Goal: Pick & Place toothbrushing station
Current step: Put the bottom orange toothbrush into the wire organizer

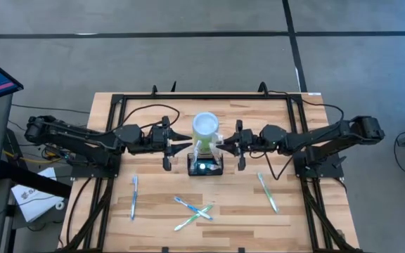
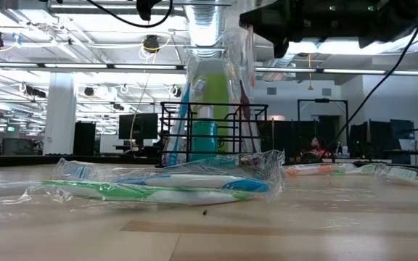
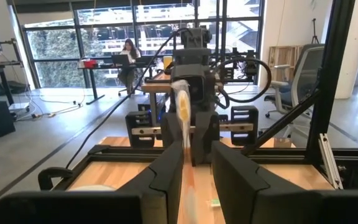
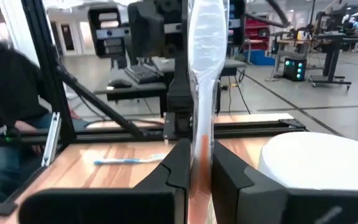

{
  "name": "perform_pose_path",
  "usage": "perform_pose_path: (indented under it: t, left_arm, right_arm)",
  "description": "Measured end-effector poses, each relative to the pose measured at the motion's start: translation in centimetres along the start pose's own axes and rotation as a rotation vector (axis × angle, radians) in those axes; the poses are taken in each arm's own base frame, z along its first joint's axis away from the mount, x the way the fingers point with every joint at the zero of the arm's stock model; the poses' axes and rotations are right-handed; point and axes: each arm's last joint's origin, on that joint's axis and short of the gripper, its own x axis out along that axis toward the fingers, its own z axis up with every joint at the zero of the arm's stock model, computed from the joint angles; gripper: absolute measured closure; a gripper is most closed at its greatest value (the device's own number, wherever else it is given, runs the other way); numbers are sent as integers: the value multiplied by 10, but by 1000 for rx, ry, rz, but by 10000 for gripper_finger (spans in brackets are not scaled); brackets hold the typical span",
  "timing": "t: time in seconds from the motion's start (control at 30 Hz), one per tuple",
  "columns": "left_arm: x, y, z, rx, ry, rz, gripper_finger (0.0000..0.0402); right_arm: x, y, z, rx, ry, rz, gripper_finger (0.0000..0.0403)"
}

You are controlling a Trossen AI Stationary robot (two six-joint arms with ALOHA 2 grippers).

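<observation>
High view: the right gripper (image 1: 221, 143), not the left gripper, pinches a wrapped toothbrush (image 1: 204, 147) above the caddy (image 1: 206, 166).

Both pincers — left (image 1: 185, 145), right (image 1: 220, 144) — face each other above the caddy (image 1: 205, 166).

Blk mesh caddy (image 1: 206, 167) upright, mid-table, prob.

An open-plan robotics lab: exposed ceiling ducts (image 2: 205, 22), strip lights, rows of desks with monitors (image 2: 138, 127), office chairs (image 3: 300, 78), and large windows (image 3: 61, 53).
</observation>
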Motion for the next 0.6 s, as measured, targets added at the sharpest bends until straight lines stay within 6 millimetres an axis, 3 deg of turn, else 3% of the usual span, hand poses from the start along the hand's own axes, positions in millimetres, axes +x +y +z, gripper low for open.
perform_pose_path:
  t: [0.6]
  left_arm:
    - [0, 0, 0, 0, -1, -5, 321]
  right_arm:
    - [-14, 16, -38, 73, -28, -64, 376]
